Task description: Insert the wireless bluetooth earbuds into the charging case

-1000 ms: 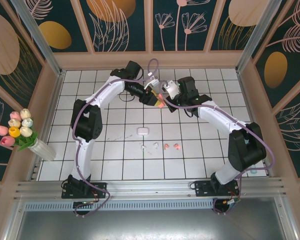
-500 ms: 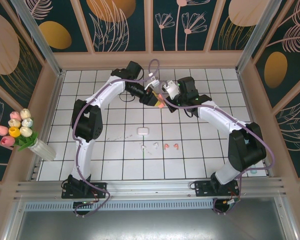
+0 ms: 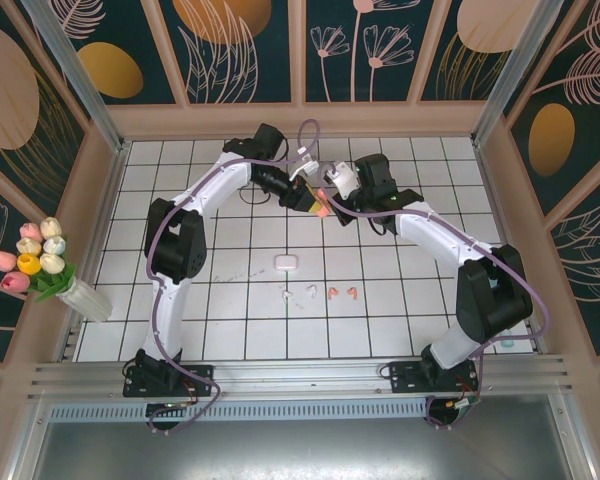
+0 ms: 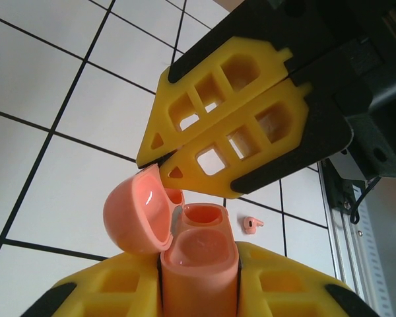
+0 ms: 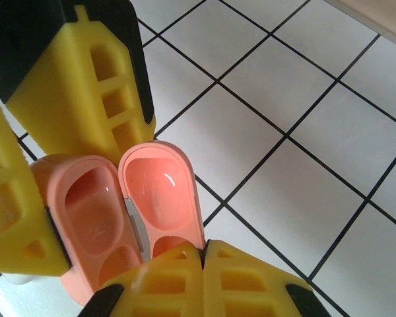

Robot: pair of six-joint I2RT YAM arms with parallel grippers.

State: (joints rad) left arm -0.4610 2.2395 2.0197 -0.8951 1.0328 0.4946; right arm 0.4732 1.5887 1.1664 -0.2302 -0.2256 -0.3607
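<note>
The salmon-pink charging case (image 4: 198, 271) stands upright between the yellow fingers of my left gripper (image 4: 197, 261), which is shut on its body. Its lid (image 4: 137, 211) hangs open to the left, and both wells look empty. My right gripper (image 5: 204, 254) is shut, its tips touching the rim of the open lid (image 5: 160, 191). From above, both grippers meet over the far middle of the floor, left gripper (image 3: 311, 202) and right gripper (image 3: 327, 193). Two white earbuds (image 3: 286, 295) (image 3: 311, 291) and two pink earbuds (image 3: 332, 292) (image 3: 352, 292) lie in a row on the tiles nearer the bases.
A white charging case (image 3: 286, 262) lies closed on the tiles just above the row of earbuds. One pink earbud (image 4: 251, 225) shows on the floor behind the held case. A vase of tulips (image 3: 50, 265) stands at the left wall. Walls close in the tiled floor.
My left gripper's jaws have closed in on the pink case. Both arms and the things on the floor stay where they were.
</note>
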